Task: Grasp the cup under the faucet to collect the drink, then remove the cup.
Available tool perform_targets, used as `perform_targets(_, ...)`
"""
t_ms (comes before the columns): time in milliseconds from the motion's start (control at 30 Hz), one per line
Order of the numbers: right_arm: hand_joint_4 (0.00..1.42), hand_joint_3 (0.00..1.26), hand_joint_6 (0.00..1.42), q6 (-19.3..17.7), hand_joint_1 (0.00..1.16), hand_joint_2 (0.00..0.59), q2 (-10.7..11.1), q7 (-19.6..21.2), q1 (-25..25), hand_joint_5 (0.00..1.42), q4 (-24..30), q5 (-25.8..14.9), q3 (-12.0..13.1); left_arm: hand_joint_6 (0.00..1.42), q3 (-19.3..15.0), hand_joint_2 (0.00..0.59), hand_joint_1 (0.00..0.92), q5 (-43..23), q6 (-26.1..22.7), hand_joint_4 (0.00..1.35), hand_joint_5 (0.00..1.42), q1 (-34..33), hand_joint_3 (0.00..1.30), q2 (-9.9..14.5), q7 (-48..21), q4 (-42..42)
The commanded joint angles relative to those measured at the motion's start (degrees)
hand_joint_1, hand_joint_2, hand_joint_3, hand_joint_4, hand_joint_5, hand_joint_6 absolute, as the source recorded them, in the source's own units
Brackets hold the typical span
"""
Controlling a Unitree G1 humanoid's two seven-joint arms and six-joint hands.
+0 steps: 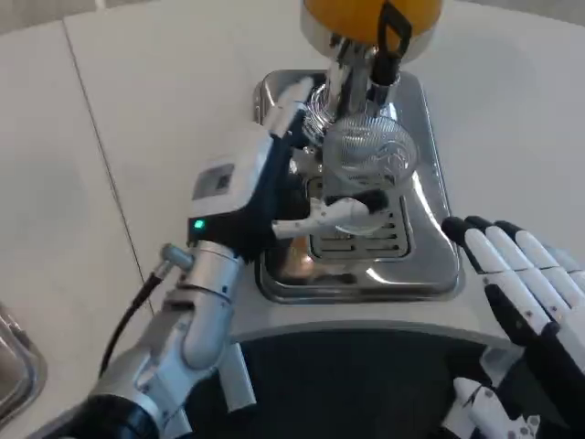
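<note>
The cup (367,157), a clear ribbed glass, stands upright on the steel drip tray (430,256) with its mouth facing up, directly below the faucet (352,78) of the dispenser. Its long axis runs vertical, toward the spout above it. Whether any liquid is in the cup cannot be told through the glass. The dispenser's tank (370,18) above holds an orange drink, and a black lever (391,41) hangs at its front.

The left robot hand (297,155) reaches in from the lower left and is opening around the cup: white fingers stand clear of its far left side near the rim, and another finger (334,212) crosses its near side low down, so the glass is loosely between them.

The right robot hand (526,288) rests at the lower right, just beside the tray's corner, fingers stretched out and slightly apart, holding nothing.

The tray sits on the white desk (146,119). A metal rim (16,361) shows at the far left edge.
</note>
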State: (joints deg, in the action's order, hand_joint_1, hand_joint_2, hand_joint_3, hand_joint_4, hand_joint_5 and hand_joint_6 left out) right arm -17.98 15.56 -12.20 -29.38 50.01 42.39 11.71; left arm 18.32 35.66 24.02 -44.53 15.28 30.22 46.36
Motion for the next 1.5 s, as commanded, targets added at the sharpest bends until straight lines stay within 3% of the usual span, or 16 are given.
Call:
perform_targets(33, 0.0, 0.0, 0.07, 1.32, 0.12, 0.544, -0.18, -0.08, 1.15, 0.01, -0.4, -0.88, -0.04, 0.34, -2.35, 0.0, 0.148, -2.25, 1.04, 0.0, 0.31, 4.1, 0.0, 4.53, -4.35, -5.9)
perform_targets(133, 0.0, 0.0, 0.07, 2.02, 0.12, 0.544, -0.02, -0.14, 1.83, 0.01, -0.42, -1.78, 0.24, 0.31, -4.04, 0.0, 0.111, -3.97, 1.78, 0.0, 0.29, 7.13, 0.0, 7.99, -8.5, -11.08)
perform_targets(333, 0.0, 0.0, 0.07, 1.88, 0.12, 0.544, 0.63, -0.13, 2.62, 0.01, -0.6, -3.34, 0.36, 0.27, -8.69, 0.0, 0.062, -7.59, 1.45, 0.0, 0.25, 16.31, 0.0, 12.49, -14.34, -23.69)
perform_targets(433, 0.0, 0.0, 0.07, 2.9, 0.12, 0.544, -0.46, -0.03, 2.55, 0.01, -0.23, -4.92, 0.04, 0.24, -11.28, 0.0, 0.007, -6.93, -0.17, 0.0, 0.21, 21.37, 0.0, 14.51, -16.31, -31.33)
perform_targets(600, 0.0, 0.0, 0.06, 5.8, 0.12, 0.543, -4.02, 1.0, 2.39, 0.0, 1.11, -8.59, -0.14, 0.09, -14.3, 0.0, 0.0, -0.45, -4.21, 0.0, 0.01, 30.51, 0.0, 21.78, -22.42, -44.28)
perform_targets(700, 0.0, 0.0, 0.05, 9.41, 0.11, 0.539, -5.61, 0.09, 4.1, 0.0, 1.72, -11.37, -0.33, 0.06, -15.15, 0.0, 0.0, 3.19, -5.68, 0.0, 0.0, 35.26, 0.0, 24.02, -24.37, -49.55)
perform_targets(833, 0.0, 0.0, 0.01, 17.61, 0.1, 0.539, -6.99, -1.6, 9.52, 0.0, 2.24, -15.46, -1.01, 0.05, -15.91, 0.0, 0.0, 8.16, -7.25, 0.0, 0.0, 42.98, 0.0, 24.0, -23.59, -55.54)
perform_targets(1067, 0.0, 0.0, 0.0, 29.96, 0.08, 0.526, -6.76, -3.08, 20.86, 0.0, 2.24, -20.4, -2.02, 0.04, -14.99, 0.002, 0.0, 13.03, -11.05, 0.0, 0.0, 52.01, 0.0, 20.44, -24.33, -62.66)
perform_targets(1267, 0.0, 0.0, 0.0, 36.17, 0.07, 0.527, -4.52, -3.44, 29.49, 0.0, 1.42, -22.73, -1.55, 0.03, -15.06, 0.0, 0.0, 13.66, -12.04, 0.0, 0.0, 55.07, 0.0, 19.37, -25.08, -64.87)
perform_targets(1500, 0.0, 0.0, 0.0, 39.64, 0.06, 0.531, -2.04, -3.36, 36.42, 0.0, -0.67, -25.64, -1.27, 0.03, -15.73, 0.0, 0.0, 13.29, -12.41, 0.0, 0.0, 57.72, 0.0, 18.76, -25.18, -66.63)
